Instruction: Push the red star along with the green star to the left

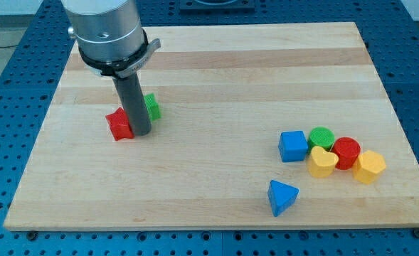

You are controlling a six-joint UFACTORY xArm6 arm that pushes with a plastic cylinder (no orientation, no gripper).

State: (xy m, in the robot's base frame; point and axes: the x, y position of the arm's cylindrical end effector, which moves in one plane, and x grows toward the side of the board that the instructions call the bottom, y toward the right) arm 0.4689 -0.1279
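The red star (pixel 119 124) lies on the wooden board (pixel 216 78) at the view's left. The green star (pixel 151 107) sits just to its upper right, partly hidden behind my rod. My tip (pixel 140 134) rests on the board between the two stars, touching the red star's right side and just below the green star.
A cluster sits at the view's right: a blue cube (pixel 292 146), a green cylinder (pixel 321 136), a red cylinder (pixel 347 151), a yellow heart (pixel 323 161) and a yellow hexagon (pixel 369 166). A blue triangle (pixel 282 197) lies near the bottom edge.
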